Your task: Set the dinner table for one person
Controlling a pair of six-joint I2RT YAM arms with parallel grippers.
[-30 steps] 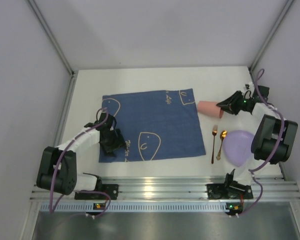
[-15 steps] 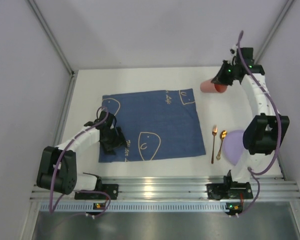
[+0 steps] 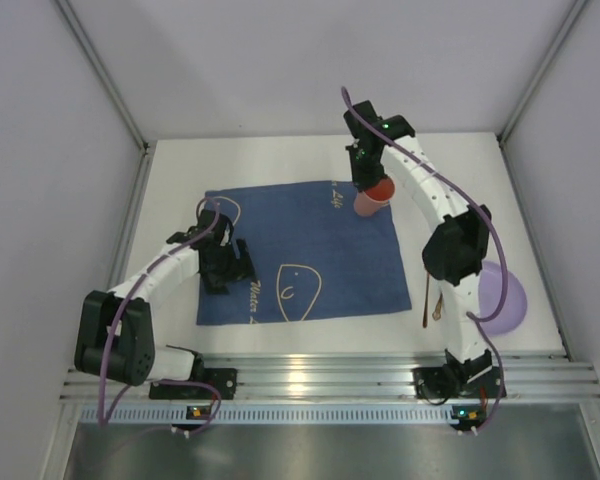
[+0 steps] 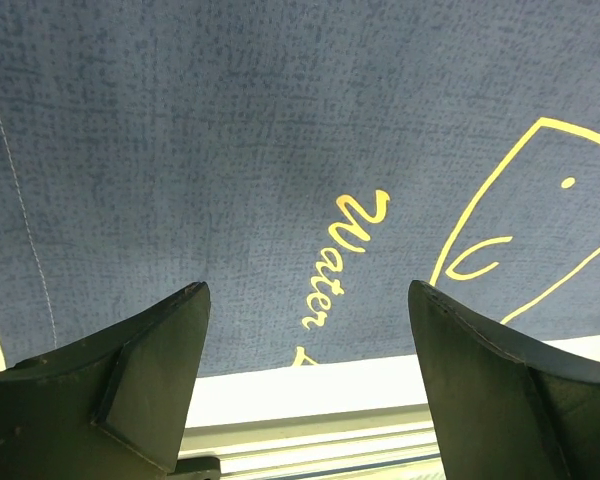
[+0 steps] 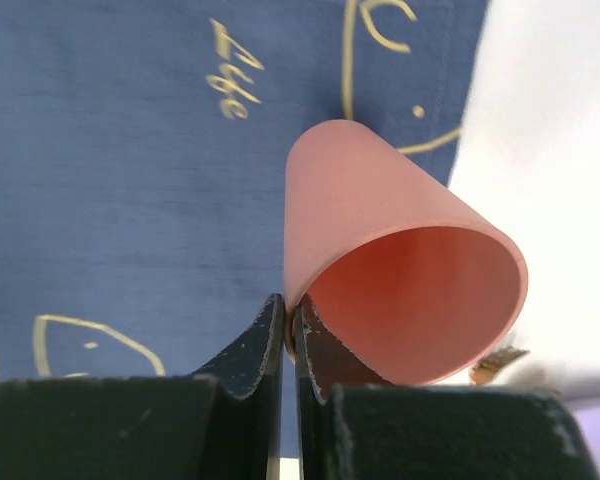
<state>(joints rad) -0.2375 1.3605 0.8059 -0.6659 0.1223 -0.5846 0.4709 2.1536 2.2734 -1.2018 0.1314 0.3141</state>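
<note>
Over the far right corner of the blue placemat [image 3: 300, 250], my right gripper [image 5: 290, 315] has its fingers [image 5: 250, 350] pressed almost together, pinching the rim of the pink cup [image 5: 400, 260]. One finger sits inside the mouth and one outside the wall. The cup is tilted, with its open mouth tipped up toward the wrist camera and its base pointing down at the mat's edge. I cannot tell whether the base touches the cloth.

The white dinner table [image 3: 260, 160] lies beneath all of it. On the right wrist view, bare tabletop shows just to the right of the cup, past the mat's hem.

Across on the left, my left gripper [image 4: 307, 290] has its fingers spread wide with nothing between them. It hangs above the near left part of the placemat, over the yellow "Water" lettering. Between those two fingertips I see the mat's near edge, then a strip of white table, then the ribbed aluminium rail [image 4: 310, 445].

Off to the right of the mat, a purple plate [image 3: 505, 295] rests on the table. Copper cutlery [image 3: 426, 305] lies beside it, partly hidden by the right arm.
</note>
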